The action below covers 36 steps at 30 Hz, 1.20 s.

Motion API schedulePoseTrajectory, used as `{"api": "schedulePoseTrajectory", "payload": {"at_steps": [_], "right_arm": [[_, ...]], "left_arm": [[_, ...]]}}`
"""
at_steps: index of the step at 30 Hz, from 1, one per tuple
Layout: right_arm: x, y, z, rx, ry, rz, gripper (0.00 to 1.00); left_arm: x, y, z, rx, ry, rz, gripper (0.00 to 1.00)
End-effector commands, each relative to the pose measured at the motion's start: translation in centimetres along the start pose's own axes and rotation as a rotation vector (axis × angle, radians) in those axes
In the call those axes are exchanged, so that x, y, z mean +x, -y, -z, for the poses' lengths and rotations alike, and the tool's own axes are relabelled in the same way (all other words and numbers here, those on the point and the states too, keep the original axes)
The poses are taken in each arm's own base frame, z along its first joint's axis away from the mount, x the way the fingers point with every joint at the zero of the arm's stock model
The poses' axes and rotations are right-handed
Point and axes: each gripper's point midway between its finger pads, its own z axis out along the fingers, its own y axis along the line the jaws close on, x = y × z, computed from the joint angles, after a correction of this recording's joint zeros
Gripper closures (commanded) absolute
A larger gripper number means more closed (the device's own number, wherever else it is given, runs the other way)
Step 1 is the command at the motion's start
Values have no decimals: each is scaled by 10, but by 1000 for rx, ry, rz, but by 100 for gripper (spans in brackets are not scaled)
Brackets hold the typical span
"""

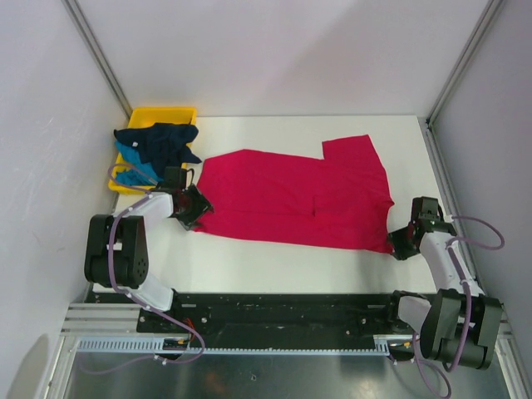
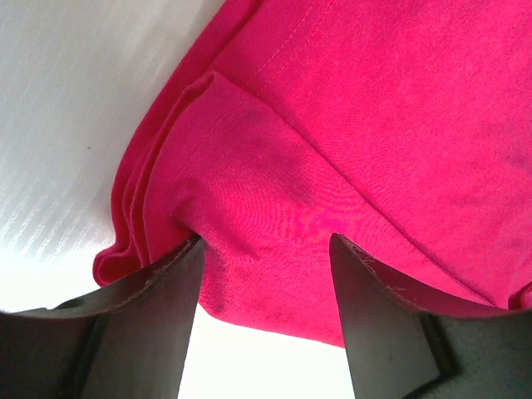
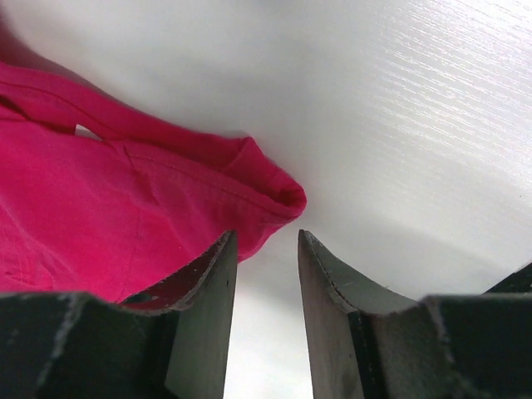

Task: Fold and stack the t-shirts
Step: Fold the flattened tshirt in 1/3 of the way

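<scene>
The crimson-pink t-shirt lay flat between the two grippers, its long axis running across the table from one to the other. A squared part jutted toward the far edge at the end nearer the right gripper.

The left gripper stood at the shirt's near left corner. Its fingers were spread wide, and a layered fold of the cloth lay in the gap without being pinched. The right gripper sat at the near right corner with its jaws a little apart and only bare table between them. The hemmed corner of the shirt lay just ahead of its left finger.

Beyond the left gripper, close by, the navy t-shirt and the teal t-shirt were heaped in a yellow tray, the navy one on top.

The white table was faintly ribbed and glossy, and pale walls closed it in on three sides.
</scene>
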Motion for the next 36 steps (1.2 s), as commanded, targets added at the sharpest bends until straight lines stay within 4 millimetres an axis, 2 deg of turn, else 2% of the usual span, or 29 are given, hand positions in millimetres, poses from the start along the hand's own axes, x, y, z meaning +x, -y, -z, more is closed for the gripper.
{"api": "schedulePoseTrajectory", "payload": {"at_steps": [1, 7, 19, 20, 25, 28, 36], "right_arm": [[-4, 3, -4, 17, 15, 14, 60], [2, 4, -11, 47, -7, 30, 60], [0, 12, -22, 103, 4, 54, 60], [-1, 11, -24, 105, 9, 62, 62], [-6, 8, -30, 111, 40, 106, 86], [-11, 2, -28, 122, 67, 145, 97], [-50, -3, 12, 189, 237, 219, 100]], "left_arm": [[7, -16, -14, -55, -27, -12, 32], [8, -18, -15, -61, -28, -12, 32], [9, -20, -17, -69, -32, -9, 32], [9, -20, -17, -71, -31, -8, 32], [9, -21, -19, -80, -34, -3, 32], [9, -24, -20, -92, -32, 0, 32], [7, -29, -18, -113, -12, 5, 32]]}}
